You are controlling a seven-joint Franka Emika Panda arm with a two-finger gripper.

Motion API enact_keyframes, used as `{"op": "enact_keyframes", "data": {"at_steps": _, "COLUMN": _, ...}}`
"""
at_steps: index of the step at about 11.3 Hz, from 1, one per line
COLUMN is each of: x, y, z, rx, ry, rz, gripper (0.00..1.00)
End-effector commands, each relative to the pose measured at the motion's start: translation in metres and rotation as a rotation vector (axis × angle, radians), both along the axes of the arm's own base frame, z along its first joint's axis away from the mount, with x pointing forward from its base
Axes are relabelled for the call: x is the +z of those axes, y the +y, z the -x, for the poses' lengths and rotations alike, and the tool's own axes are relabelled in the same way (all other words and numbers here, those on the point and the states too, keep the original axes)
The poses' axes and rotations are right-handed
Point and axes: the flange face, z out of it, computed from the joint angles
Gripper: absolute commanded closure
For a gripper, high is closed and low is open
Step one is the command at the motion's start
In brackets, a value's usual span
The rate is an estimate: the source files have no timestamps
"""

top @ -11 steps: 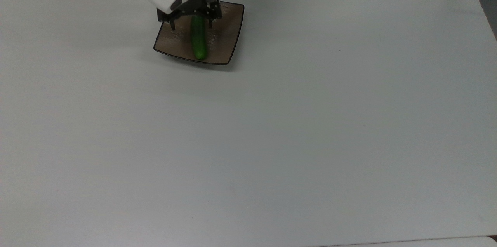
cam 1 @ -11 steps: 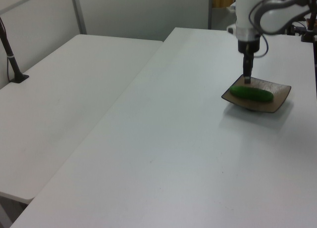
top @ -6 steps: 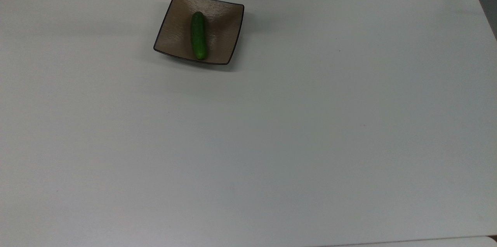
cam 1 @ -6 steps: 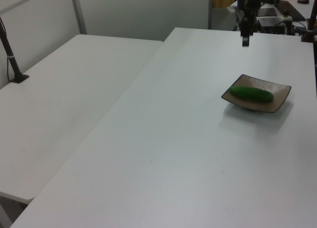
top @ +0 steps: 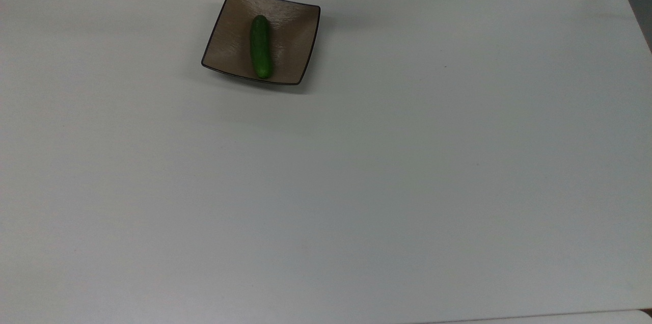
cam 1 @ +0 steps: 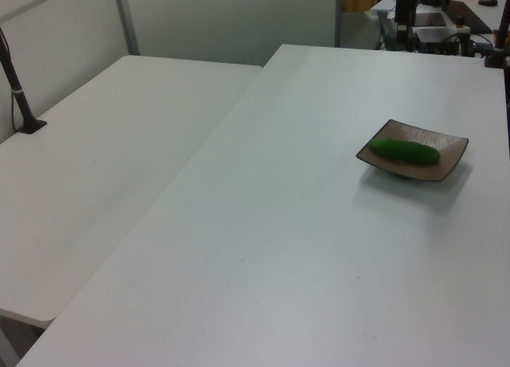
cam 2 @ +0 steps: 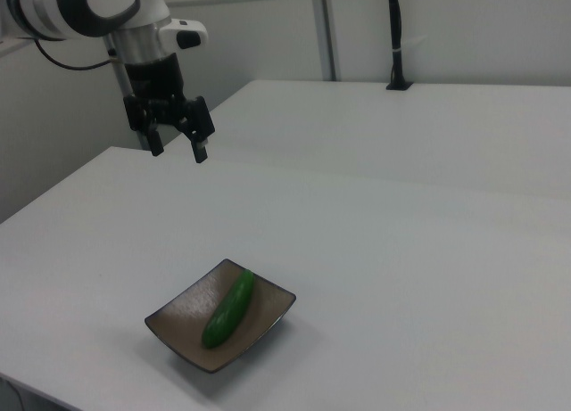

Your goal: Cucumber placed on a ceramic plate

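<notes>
High above the white table, on the right view's left, the gripper hangs with its two fingers spread apart and nothing between them. Lower and a little to the right in the right view, well apart from it, the ceramic plate sits near the table edge. On this plate the cucumber lies flat across the middle, touching the glazed surface. From the top view, the cucumber reaches nearly to the near rim of the ceramic plate.
</notes>
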Motion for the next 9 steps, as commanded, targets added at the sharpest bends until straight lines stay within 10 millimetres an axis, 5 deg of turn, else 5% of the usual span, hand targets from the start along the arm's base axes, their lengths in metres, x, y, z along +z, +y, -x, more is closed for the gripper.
{"op": "enact_keyframes", "data": {"at_steps": 1, "x": -0.001, "y": -0.007, "z": -0.010, "rx": 0.056, "ry": -0.030, "rz": -0.045, "gripper": 0.00}}
{"op": "enact_keyframes", "data": {"at_steps": 5, "x": -0.010, "y": -0.016, "z": -0.038, "rx": 0.101, "ry": -0.150, "rz": -0.062, "gripper": 0.00}}
{"op": "enact_keyframes", "data": {"at_steps": 9, "x": -0.006, "y": -0.019, "z": -0.038, "rx": 0.098, "ry": -0.167, "rz": -0.060, "gripper": 0.00}}
